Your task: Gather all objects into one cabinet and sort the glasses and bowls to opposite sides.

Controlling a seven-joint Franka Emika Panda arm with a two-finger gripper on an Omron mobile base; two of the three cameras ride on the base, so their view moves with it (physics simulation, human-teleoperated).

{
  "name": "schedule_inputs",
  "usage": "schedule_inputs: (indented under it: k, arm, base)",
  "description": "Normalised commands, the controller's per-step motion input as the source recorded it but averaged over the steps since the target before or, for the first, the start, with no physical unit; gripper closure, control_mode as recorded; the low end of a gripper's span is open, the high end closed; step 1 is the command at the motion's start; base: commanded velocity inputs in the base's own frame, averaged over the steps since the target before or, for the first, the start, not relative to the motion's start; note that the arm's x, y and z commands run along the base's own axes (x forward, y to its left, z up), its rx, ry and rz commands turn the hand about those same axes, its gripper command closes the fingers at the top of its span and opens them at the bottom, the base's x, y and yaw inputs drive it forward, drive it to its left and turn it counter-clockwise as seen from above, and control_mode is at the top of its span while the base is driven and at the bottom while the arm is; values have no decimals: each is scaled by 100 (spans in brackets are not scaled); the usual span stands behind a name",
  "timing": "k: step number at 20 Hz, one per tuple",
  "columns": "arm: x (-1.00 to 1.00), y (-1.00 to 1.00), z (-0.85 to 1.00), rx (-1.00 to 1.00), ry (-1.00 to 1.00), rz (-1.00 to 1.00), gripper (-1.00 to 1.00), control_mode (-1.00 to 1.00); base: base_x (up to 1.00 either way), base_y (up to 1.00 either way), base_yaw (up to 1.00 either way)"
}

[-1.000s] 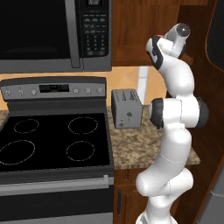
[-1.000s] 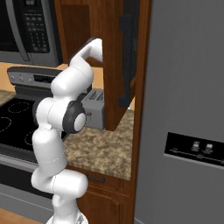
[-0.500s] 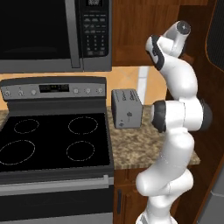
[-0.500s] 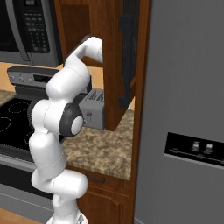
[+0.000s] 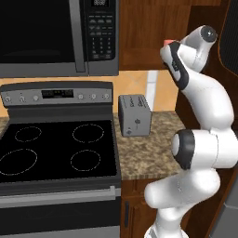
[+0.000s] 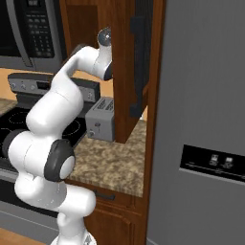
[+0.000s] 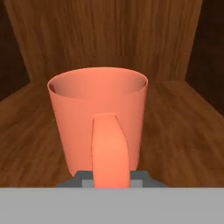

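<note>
Where the scene runs from left to right: black stove top (image 5: 56,148) under a microwave (image 5: 56,37); grey toaster (image 5: 135,115) on the speckled bench (image 5: 144,148); white arm reaching up into the reddish-brown wall cabinet (image 6: 125,67). Coral-orange mug (image 7: 98,122) upright on the cabinet's wooden shelf (image 7: 183,131), handle toward the camera, just at the gripper (image 7: 111,178); whether the gripper holds it cannot be told.

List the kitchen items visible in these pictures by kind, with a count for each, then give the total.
Coral-orange mug: 1
Toaster: 1
Stove: 1
Microwave: 1
Refrigerator: 1
Total: 5
</note>
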Motion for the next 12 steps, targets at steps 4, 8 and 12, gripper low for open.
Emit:
schedule_inputs:
  k: [4, 8, 12]
  arm:
    - [-100, 43, 1, -3, 0, 0, 100, -100]
    - [-100, 31, 0, -2, 4, 0, 100, -100]
    - [-100, 38, 0, -1, 2, 0, 100, -100]
  base:
    - [0, 0, 0]
    - [0, 0, 0]
    - [0, 0, 0]
